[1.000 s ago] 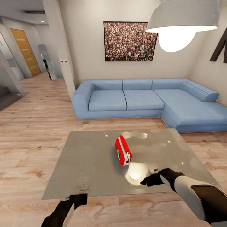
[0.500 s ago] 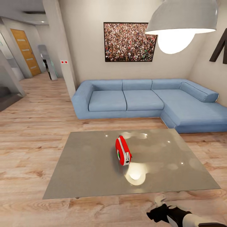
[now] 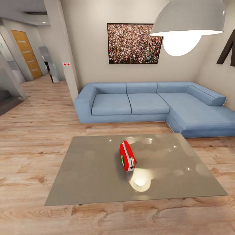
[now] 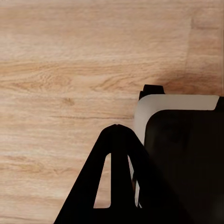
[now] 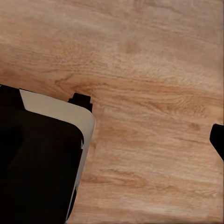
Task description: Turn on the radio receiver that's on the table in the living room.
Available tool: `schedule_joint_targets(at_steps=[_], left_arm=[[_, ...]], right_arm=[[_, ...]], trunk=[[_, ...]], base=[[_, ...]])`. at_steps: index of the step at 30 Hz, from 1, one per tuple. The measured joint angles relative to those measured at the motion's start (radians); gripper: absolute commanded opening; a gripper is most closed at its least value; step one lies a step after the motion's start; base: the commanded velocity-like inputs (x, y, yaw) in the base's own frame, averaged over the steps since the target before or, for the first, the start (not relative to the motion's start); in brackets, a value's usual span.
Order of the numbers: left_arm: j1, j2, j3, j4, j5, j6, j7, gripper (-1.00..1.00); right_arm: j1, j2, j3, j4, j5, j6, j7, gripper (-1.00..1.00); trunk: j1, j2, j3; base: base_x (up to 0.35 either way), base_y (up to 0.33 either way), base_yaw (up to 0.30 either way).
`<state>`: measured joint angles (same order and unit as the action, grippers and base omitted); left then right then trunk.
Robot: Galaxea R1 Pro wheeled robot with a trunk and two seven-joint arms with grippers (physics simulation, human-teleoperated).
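Note:
The red radio receiver (image 3: pixel 127 156) with its white edge band stands on edge near the middle of the glossy grey table (image 3: pixel 91 173), its thin wire loop on top. In the left wrist view my left gripper (image 4: pixel 117 127) is shut on nothing, its two fingertips meeting over the wood floor (image 4: pixel 70 70). In the right wrist view a single black fingertip (image 5: pixel 217 140) shows at the frame's edge, far from the middle, over bare floor (image 5: pixel 149 93), so my right gripper is open.
A blue L-shaped sofa (image 3: pixel 143 102) stands behind the table, under a framed crowd picture (image 3: pixel 134 43). A grey pendant lamp (image 3: pixel 189 16) hangs at the upper right. A hallway with a wooden door (image 3: pixel 26 54) opens at the left. My black-and-white base (image 4: pixel 186 163) (image 5: pixel 37 158) shows beside each gripper.
Both arms have dropped out of the head view: the left one first, then the right one, which pulled back from the table's near edge. The radio receiver has not moved.

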<state>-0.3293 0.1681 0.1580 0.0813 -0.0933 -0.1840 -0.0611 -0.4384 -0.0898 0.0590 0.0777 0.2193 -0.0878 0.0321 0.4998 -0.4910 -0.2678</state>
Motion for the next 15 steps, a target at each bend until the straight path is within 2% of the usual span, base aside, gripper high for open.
schedule_joint_targets(at_steps=[11,15], left_arm=[[0.004,-0.021,0.000,0.000,0.000,-0.002,0.000,-1.00],[0.006,-0.037,0.000,0.000,-0.001,0.003,-0.004,-1.00]], right_arm=[[0.010,0.004,0.001,-0.001,0.002,0.008,0.006,1.00],[0.010,0.004,0.001,-0.001,0.001,0.008,0.005,1.00]], trunk=[[0.000,0.000,0.000],[0.000,0.000,0.000]], base=[[0.000,0.000,0.000],[0.000,0.000,0.000]])
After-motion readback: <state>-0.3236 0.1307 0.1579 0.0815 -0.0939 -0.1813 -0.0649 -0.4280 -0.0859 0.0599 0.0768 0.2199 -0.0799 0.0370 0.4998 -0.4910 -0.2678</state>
